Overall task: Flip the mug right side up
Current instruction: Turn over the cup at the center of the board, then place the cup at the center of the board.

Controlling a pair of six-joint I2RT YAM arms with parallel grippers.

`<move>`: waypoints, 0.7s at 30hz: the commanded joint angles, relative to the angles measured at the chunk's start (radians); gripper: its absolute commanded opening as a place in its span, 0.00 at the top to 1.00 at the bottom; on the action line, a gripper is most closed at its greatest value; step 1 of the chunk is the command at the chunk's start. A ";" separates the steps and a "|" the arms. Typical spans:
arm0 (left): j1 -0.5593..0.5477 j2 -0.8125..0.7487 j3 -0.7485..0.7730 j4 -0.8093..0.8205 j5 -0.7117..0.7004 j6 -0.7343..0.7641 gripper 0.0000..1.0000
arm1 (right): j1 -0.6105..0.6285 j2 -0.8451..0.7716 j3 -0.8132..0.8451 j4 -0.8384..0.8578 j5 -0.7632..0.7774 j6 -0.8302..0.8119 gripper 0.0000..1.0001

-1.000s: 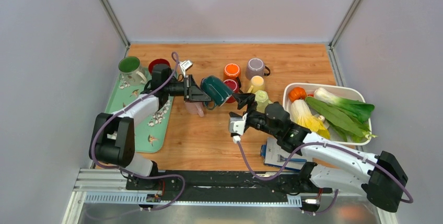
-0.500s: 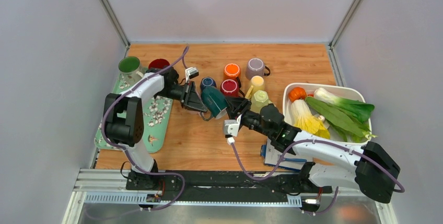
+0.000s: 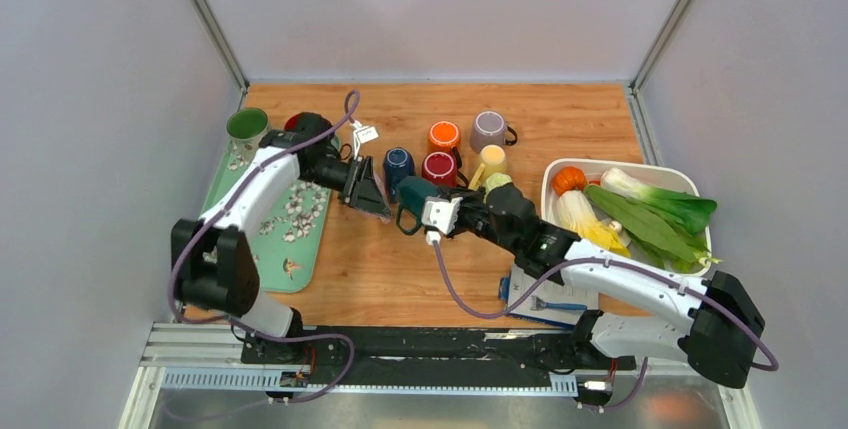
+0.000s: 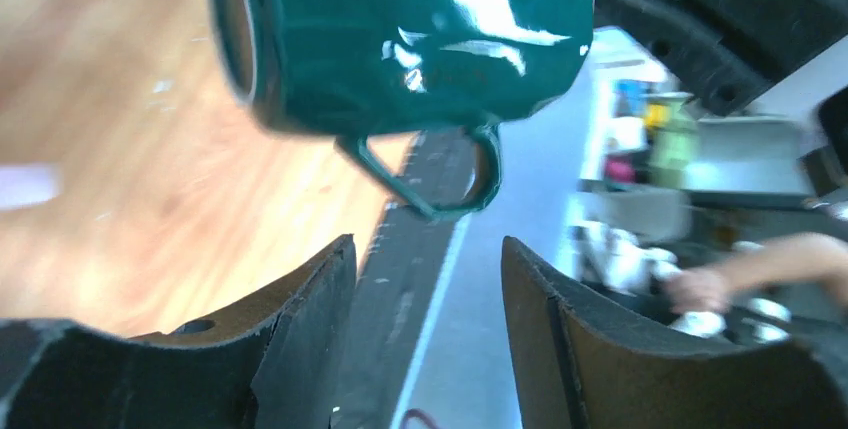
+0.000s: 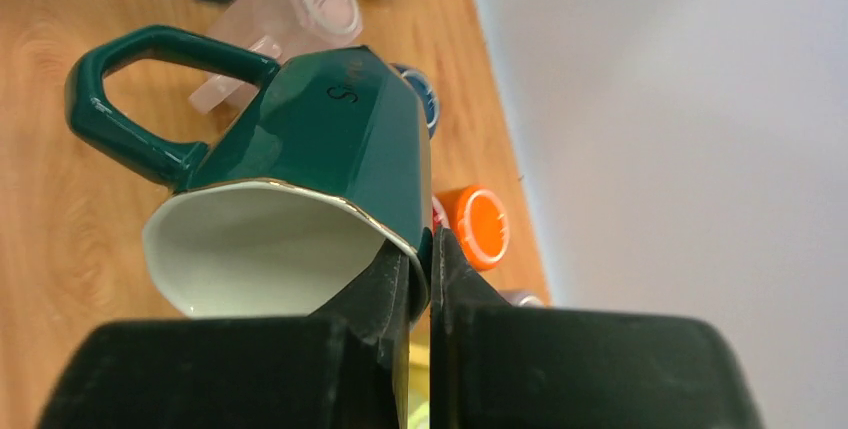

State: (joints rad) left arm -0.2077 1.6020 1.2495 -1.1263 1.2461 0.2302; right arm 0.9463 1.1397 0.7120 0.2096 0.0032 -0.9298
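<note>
The dark green mug hangs tilted on its side above the wooden table, its handle pointing toward the near edge. My right gripper is shut on the mug's rim, one finger inside the white interior and one outside. In the right wrist view the mug opens toward the camera, pinched by that gripper. My left gripper stands open just left of the mug, apart from it. Seen from the left wrist, the mug floats beyond the spread gripper.
Upside-down mugs stand behind: navy, red, orange, purple and a yellow cup. A green tray with a green mug lies left. A white bin of vegetables sits right. A pink cup stands under my left gripper.
My left gripper opened, let go of the green mug and drew slightly left. My right gripper reached in and closed on the mug's rim, now carrying it alone.
</note>
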 commanded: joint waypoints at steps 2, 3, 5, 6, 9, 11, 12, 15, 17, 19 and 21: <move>0.005 -0.336 -0.155 0.487 -0.473 -0.267 0.36 | -0.009 -0.008 0.137 -0.305 0.104 0.287 1.00; 0.005 -0.371 -0.184 0.573 -0.538 -0.262 0.35 | -0.010 0.002 0.160 -0.365 0.117 0.332 1.00; 0.004 -0.473 -0.306 0.703 -0.584 -0.237 0.35 | -0.016 0.035 0.201 -0.477 0.130 0.429 1.00; 0.002 -0.548 -0.343 0.743 -0.596 -0.187 0.35 | -0.018 0.058 0.225 -0.535 0.132 0.476 1.00; -0.078 -0.697 -0.513 0.900 -0.661 -0.030 0.35 | -0.034 0.115 0.273 -0.649 0.098 0.612 1.00; -0.163 -0.809 -0.606 0.967 -0.746 0.091 0.35 | -0.035 0.146 0.307 -0.713 0.073 0.657 1.00; -0.194 -0.870 -0.633 0.983 -0.795 0.159 0.35 | -0.034 0.162 0.323 -0.741 0.066 0.679 1.00; -0.313 -0.960 -0.712 1.009 -0.845 0.249 0.35 | -0.035 0.213 0.369 -0.814 0.041 0.718 1.00; -0.357 -0.964 -0.719 0.983 -0.851 0.268 0.36 | -0.035 0.235 0.383 -0.838 0.039 0.727 1.00; -0.384 -0.966 -0.723 0.969 -0.853 0.273 0.36 | -0.034 0.257 0.387 -0.849 0.040 0.727 1.00; -0.402 -0.971 -0.734 0.971 -0.840 0.296 0.36 | -0.035 0.275 0.394 -0.851 0.037 0.729 1.00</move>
State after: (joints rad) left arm -0.5793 0.6365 0.5285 -0.2195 0.4416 0.4187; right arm 0.9127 1.4033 1.0298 -0.6411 0.0547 -0.2684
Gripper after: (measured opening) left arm 0.643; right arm 0.043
